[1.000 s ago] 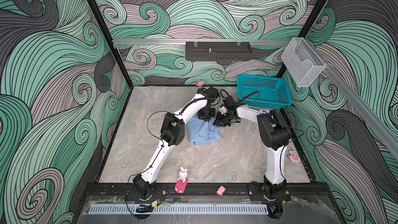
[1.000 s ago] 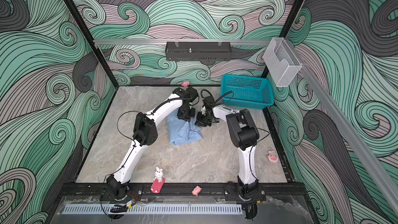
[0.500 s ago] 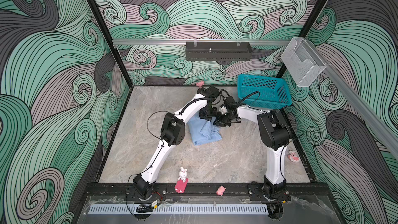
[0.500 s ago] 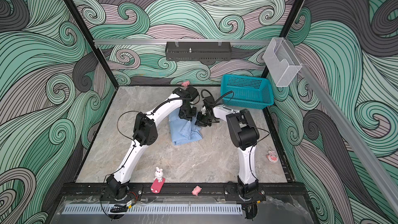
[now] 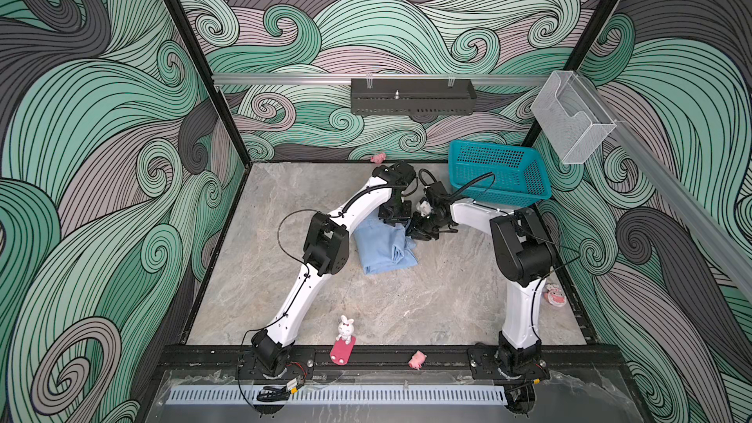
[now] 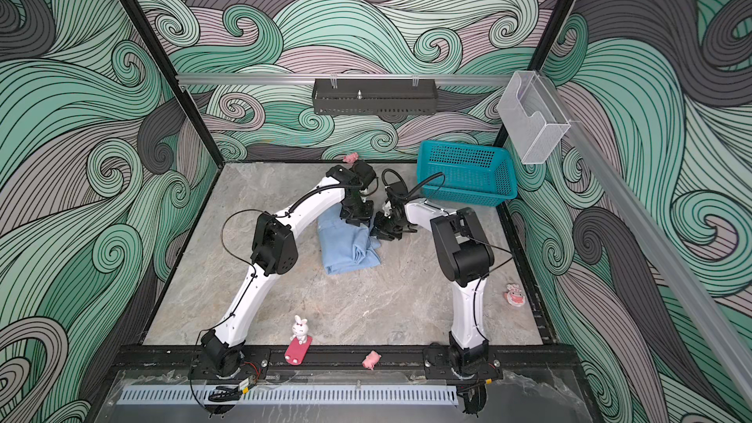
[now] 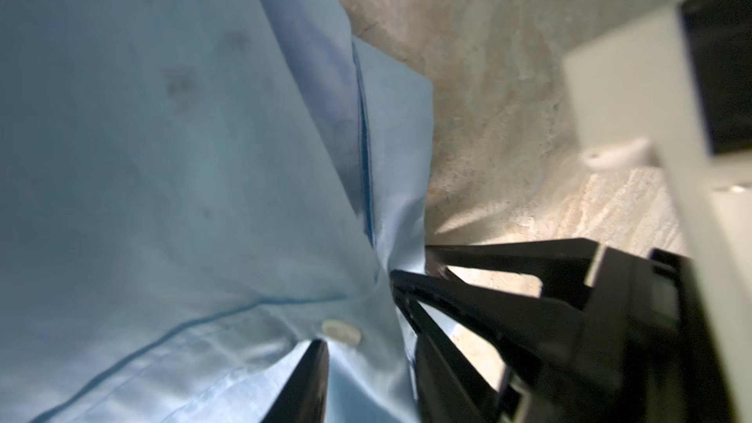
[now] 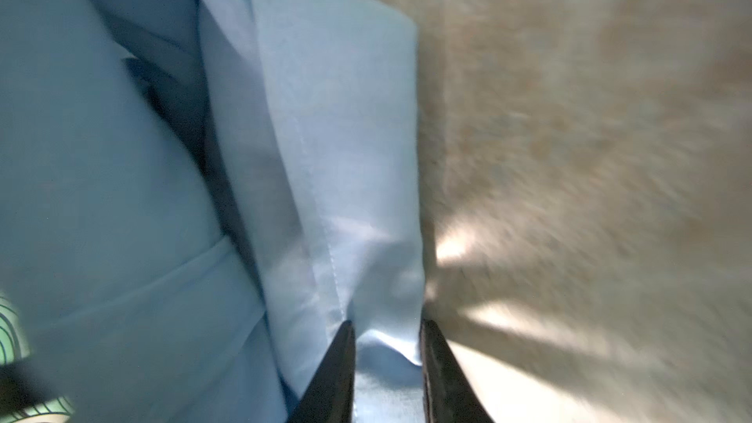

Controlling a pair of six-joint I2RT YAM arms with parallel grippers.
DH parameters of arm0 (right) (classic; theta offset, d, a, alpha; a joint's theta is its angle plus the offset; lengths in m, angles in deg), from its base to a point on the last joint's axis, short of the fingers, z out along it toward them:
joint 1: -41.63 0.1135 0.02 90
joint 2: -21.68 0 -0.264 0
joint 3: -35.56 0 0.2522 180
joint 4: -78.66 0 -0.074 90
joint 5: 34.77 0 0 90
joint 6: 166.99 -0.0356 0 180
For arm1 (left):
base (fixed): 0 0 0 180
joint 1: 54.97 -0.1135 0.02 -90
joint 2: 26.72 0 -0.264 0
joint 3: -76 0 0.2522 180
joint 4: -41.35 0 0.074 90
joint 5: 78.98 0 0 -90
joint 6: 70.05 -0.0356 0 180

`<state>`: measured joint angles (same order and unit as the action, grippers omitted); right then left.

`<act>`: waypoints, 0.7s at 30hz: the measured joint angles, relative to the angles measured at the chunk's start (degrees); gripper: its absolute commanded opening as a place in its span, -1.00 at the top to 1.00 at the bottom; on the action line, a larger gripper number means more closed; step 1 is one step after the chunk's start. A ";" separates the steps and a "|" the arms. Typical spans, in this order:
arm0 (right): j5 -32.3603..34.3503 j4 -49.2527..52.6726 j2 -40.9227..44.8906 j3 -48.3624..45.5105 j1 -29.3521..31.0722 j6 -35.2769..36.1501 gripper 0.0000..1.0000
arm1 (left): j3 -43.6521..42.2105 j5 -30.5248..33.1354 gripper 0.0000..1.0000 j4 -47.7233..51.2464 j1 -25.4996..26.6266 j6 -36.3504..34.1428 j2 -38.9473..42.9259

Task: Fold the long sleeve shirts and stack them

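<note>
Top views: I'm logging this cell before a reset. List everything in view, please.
shirt: 1, light blue, table middle
basket: 1, teal, far right corner
rabbit figure: 1, white on red base, near edge
small toys: 3, pink, near, far and right edges
rack: 1, black, back wall
holder: 1, clear, right wall
table: 1, grey stone, cell floor
arms: 2, white and black, near-edge bases
left gripper: 1, black, shirt's far edge, jaws apart
right gripper: 1, black, shirt's far right corner, jaws apart

The shirt [image 5: 382, 248] is light blue with a white button [image 7: 341, 331], and the basket [image 5: 521, 181] is teal. The desk [image 5: 407, 299] is grey and brown like stone. The walls [image 5: 101, 156] have green, grey and pale pink swirly waves with black lines.
</note>
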<state>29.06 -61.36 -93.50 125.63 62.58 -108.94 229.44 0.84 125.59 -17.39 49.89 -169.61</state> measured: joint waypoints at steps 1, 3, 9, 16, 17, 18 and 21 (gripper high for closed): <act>0.61 0.63 1.22 -0.13 -0.13 0.02 0.20 | -0.11 -0.39 0.02 -0.22 -0.09 -0.13 0.52; 1.73 1.62 3.91 -0.13 -0.35 0.13 0.12 | -0.85 -0.94 -0.03 -1.09 -0.42 -0.48 2.34; 4.42 4.26 11.63 -0.04 -0.50 1.11 0.10 | -4.52 -1.70 -0.06 -3.06 -2.23 -0.87 11.87; 5.27 8.39 12.63 2.84 3.43 2.80 -0.11 | -20.55 -1.05 -0.07 -8.37 -7.28 -0.87 26.29; 5.27 8.92 12.13 3.45 4.13 2.95 -0.14 | -24.04 -1.57 -0.07 -9.53 -8.81 -0.85 27.85; 5.42 9.33 11.45 4.20 4.68 3.06 -0.16 | -26.47 -1.97 -0.07 -10.36 -10.01 -0.83 28.70; 6.36 10.40 7.58 7.78 5.22 3.45 -0.20 | -34.34 -3.34 -0.08 -12.92 -14.19 -0.81 29.81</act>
<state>35.42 -50.96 -85.91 133.42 67.80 -105.48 195.10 -2.50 112.68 -31.57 49.08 -139.80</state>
